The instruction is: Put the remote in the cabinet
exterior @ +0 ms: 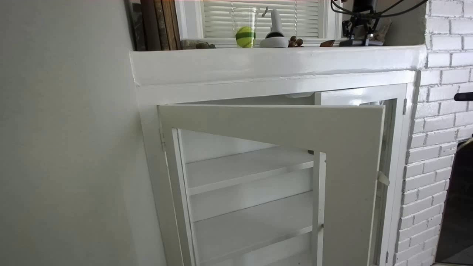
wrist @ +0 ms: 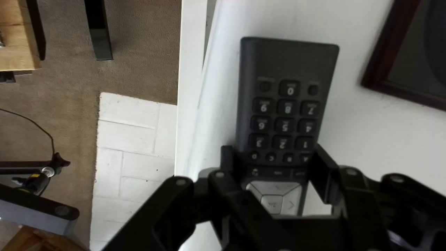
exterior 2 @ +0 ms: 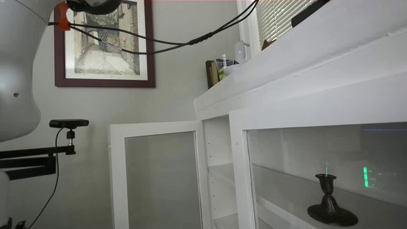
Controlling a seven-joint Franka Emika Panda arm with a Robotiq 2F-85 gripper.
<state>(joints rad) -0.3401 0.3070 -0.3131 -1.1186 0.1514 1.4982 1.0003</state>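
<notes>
While the gripper (wrist: 273,158) clasps one dark, oblong remote (wrist: 287,111) between two fingers (wrist: 324,174) over a smooth white ledge (wrist: 362,139), its number-key end points up the wrist view, long axis roughly along the ledge's edge. Two framed doors (exterior: 349,184) front the white-painted cabinet (exterior: 149,111), one standing open; one round-footed candlestick (exterior 2: 330,210) shows behind glass.

In the wrist view, the remote (wrist: 285,116) bears upside-down digits (wrist: 284,128) 0 to 9 and letters (wrist: 270,157) A to D. Its smaller print (wrist: 277,173) is illegible.
</notes>
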